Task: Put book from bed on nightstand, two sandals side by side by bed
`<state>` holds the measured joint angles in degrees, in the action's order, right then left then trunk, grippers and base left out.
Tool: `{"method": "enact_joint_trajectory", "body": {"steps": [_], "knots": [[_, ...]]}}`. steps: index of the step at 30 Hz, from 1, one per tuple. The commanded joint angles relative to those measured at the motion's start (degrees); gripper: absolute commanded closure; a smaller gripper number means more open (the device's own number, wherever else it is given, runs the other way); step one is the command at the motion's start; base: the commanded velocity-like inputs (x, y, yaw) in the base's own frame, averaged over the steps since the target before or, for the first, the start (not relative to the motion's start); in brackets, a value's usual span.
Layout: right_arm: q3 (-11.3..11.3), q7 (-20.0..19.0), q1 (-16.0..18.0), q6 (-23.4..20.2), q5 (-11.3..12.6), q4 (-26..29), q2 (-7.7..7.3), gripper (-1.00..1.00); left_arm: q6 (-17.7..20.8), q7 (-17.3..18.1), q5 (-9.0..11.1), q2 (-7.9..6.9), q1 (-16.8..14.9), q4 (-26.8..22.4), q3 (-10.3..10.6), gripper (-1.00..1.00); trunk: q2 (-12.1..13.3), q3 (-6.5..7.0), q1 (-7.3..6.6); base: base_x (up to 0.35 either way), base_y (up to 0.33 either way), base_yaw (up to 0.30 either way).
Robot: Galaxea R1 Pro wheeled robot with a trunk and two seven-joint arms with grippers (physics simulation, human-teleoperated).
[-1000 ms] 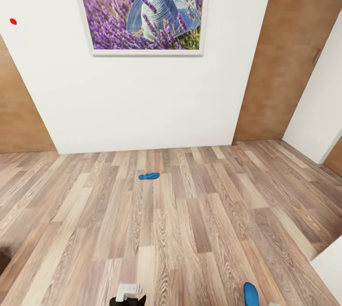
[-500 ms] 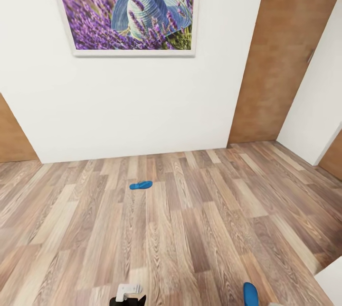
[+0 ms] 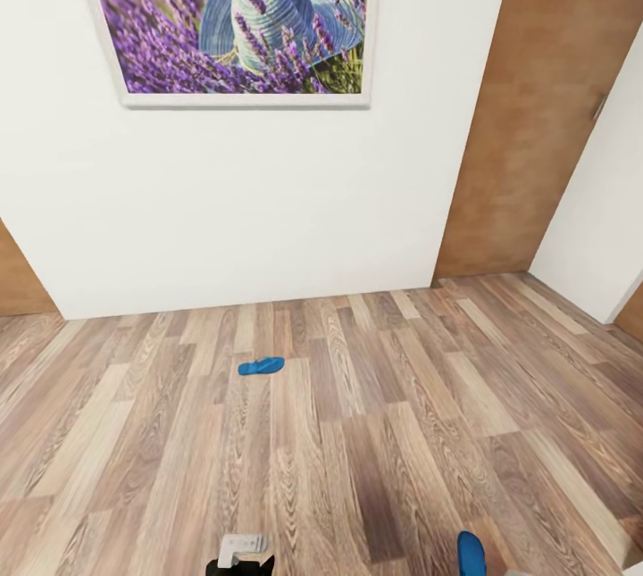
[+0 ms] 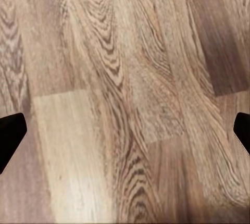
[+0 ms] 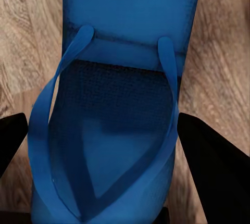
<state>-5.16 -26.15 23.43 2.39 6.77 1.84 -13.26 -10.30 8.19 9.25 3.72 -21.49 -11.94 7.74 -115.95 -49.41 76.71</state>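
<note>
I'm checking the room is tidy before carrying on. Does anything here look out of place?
Yes: one blue sandal lies alone in the middle of the wood floor, near the white wall, apart from its mate, which sits between the right gripper fingers. Nothing looks spilled or damaged.

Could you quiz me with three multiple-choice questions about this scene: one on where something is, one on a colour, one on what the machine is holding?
1. Where does the far sandal lie?
A on the wood floor near the white wall
B on a bed
C on a shelf

2. What colour are the sandals?
A red
B blue
C green

3. What is between the right tool's fingers?
A nothing
B a book
C a sandal

Answers: 1 A, it rests on planks below the lavender picture. 2 B, both are bright blue. 3 C, the wrist view shows its straps between the fingers.
</note>
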Motion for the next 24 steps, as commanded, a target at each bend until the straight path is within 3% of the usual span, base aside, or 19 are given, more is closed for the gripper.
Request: {"method": "enact_joint_trajectory", "body": {"steps": [1,12,24], "knots": [[-0.47,-0.31,0.04,0.02,0.18,-0.08,-0.01,1.00,-0.23,0.08,0.60,-0.03,-0.05,0.08,0.43,-1.00,-0.02,-0.05,0.02,0.310,0.000,0.000],[-0.47,-0.31,0.04,0.02,0.19,-0.08,-0.01,1.00,-0.21,0.08,0.60,-0.03,-0.05,0.08,0.43,-1.00,-0.02,-0.05,0.02,0.310,-0.026,-0.086],[-0.47,-0.31,0.04,0.03,0.20,-0.08,-0.01,1.00,-0.19,0.08,0.60,-0.03,-0.05,0.08,0.43,-1.00,-0.02,-0.05,0.02,0.308,-0.142,-0.005]]}}
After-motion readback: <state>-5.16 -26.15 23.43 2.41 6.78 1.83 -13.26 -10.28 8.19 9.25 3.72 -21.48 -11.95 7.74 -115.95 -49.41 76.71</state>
